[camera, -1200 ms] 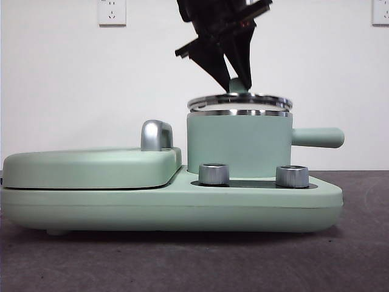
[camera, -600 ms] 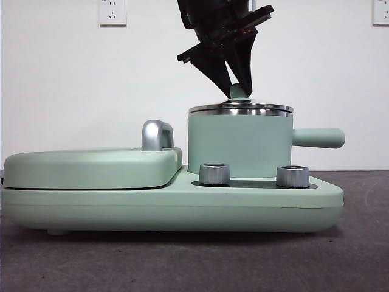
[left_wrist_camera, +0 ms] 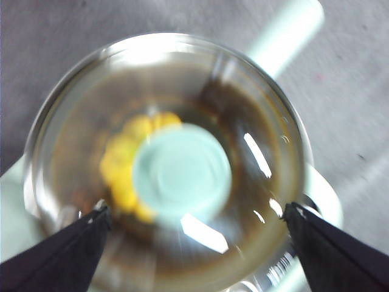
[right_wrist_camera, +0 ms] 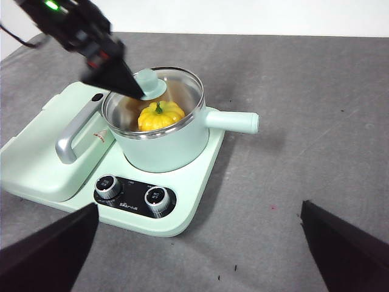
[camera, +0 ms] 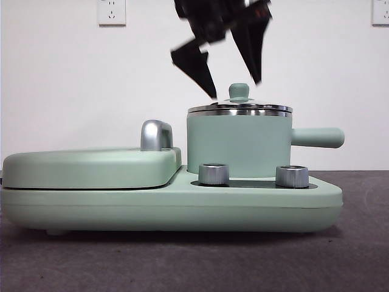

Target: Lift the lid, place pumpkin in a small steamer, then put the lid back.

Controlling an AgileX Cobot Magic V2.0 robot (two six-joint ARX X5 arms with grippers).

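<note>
- The small round clear-glass lid with steel rim and mint-green knob sits on the mint-green cylindrical steamer pot with its straight side handle, which stands at the right end of the long mint-green base appliance on the grey bench.
- The glossy yellow-orange ribbed pumpkin with green stem lies inside the pot under the glass, as the right wrist view shows; by the look of it, the task's last step is all but done.
- Risk: the left end effector hangs just above the knob, jaws spread to either side of it. A sideways drift on the way up could clip the knob and skew or drag the lid off its rim.
- Risk: whether the lid is seated evenly all round is hard to judge, since the left wrist view is blurred; a tilted lid could slide at the slightest knock.
- Pose: the left arm comes down from the top of the front view, slightly tilted, its jaws apart, holding nothing and clear of the knob.
- The right end effector waits high and well back from the appliance, jaws wide apart and empty, looking down over the bench.
- The wide flat mint-green griddle cover with its silver handle lies beside the pot, out of the arm's way.
</note>
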